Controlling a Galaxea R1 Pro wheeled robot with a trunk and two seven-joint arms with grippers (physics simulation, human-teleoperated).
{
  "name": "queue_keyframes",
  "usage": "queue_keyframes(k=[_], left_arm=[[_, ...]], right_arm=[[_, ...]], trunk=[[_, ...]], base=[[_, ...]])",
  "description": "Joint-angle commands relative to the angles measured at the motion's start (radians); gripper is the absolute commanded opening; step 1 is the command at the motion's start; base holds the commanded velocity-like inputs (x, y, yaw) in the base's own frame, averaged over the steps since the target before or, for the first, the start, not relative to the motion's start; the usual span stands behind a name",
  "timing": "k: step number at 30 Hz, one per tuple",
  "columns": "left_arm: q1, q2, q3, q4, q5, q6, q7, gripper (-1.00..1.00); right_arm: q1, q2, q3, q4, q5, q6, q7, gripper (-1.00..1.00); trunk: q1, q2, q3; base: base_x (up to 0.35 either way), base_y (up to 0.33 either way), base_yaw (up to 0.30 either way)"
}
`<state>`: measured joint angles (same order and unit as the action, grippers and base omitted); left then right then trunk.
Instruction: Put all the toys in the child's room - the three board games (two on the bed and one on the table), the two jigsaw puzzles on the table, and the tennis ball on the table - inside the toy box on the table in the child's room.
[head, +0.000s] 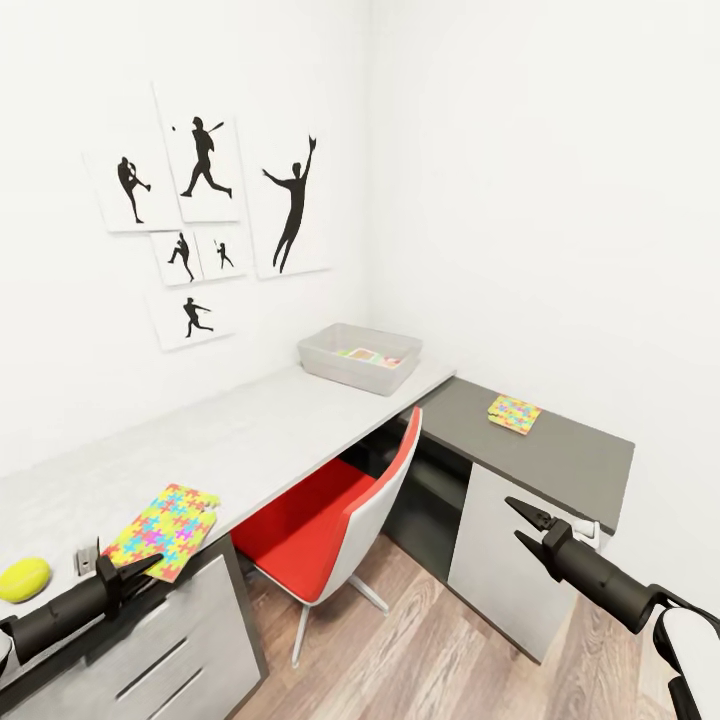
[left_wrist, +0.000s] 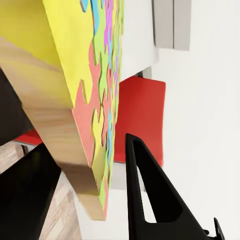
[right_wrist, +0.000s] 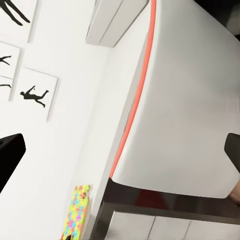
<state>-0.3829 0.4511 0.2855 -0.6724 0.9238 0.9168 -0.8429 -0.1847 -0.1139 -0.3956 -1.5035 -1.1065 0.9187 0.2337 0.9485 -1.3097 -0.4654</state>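
At the far left of the head view, a yellow-green tennis ball (head: 24, 578) lies near the front edge of the pale grey tabletop (head: 270, 430). Just to its right the left gripper (head: 135, 572) is at the near edge of a jigsaw puzzle (head: 164, 529), a flat box covered in bright interlocking pieces that overhangs the tabletop's front edge above grey drawers (head: 165, 650). From the left wrist view, the puzzle box's edge (left_wrist: 95, 100) sits between the two black fingers (left_wrist: 150, 195), which stand apart on either side of it; whether they press on it cannot be told. On the white wall behind hang black baseball-player prints (head: 205, 165). Further right, a red and white chair (head: 340, 515) is tucked under the tabletop. At the tabletop's far end, by the corner, stands the pale toy box (head: 360, 357), with something colourful lying inside. To its right, on the lower dark grey cabinet (head: 560, 450), lies a second jigsaw puzzle (head: 514, 413). At the lower right, the right gripper (head: 528, 528) hangs in front of the cabinet's white door (head: 500, 575), its fingers spread and holding nothing.
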Motion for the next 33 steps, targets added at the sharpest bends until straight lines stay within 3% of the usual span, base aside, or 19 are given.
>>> queue_keyframes(k=[1, 8, 15, 27, 31, 33], left_arm=[[-0.001, 0.000, 0.001, 0.001, -0.006, 0.002, -0.004, -1.00], [-0.003, 0.001, 0.001, -0.014, -0.006, 0.008, -0.004, -1.00], [-0.003, 0.020, -0.012, -0.158, -0.018, 0.121, -0.005, -1.00], [-0.002, 0.021, -0.016, -0.229, -0.011, 0.130, -0.011, -1.00], [-0.012, 0.020, -0.057, -0.322, -0.005, 0.130, -0.021, -1.00], [-0.021, 0.016, -0.102, -0.424, -0.003, 0.130, -0.029, -1.00]], right_arm=[[-0.001, 0.000, -0.002, 0.000, 0.008, 0.005, 0.008, 1.00], [-0.001, -0.001, -0.002, 0.000, 0.008, 0.005, 0.007, 1.00], [-0.001, 0.000, -0.002, 0.000, 0.008, 0.005, 0.008, 1.00], [-0.001, -0.002, -0.007, 0.001, 0.008, 0.006, 0.013, 1.00], [-0.001, -0.003, -0.009, 0.001, 0.008, 0.007, 0.016, 1.00], [-0.001, -0.003, -0.009, 0.000, 0.008, 0.008, 0.017, 1.00]], trunk=[[-0.004, 0.007, 0.002], [-0.031, 0.056, 0.024], [-0.058, 0.105, 0.046], [-0.100, 0.182, 0.081], [-0.115, 0.210, 0.093], [-0.123, 0.224, 0.099]], base=[[0.000, 0.000, 0.000], [0.000, 0.000, 0.000], [0.000, 0.000, 0.000], [0.000, 0.000, 0.000], [0.000, 0.000, 0.000], [0.000, 0.000, 0.000]])
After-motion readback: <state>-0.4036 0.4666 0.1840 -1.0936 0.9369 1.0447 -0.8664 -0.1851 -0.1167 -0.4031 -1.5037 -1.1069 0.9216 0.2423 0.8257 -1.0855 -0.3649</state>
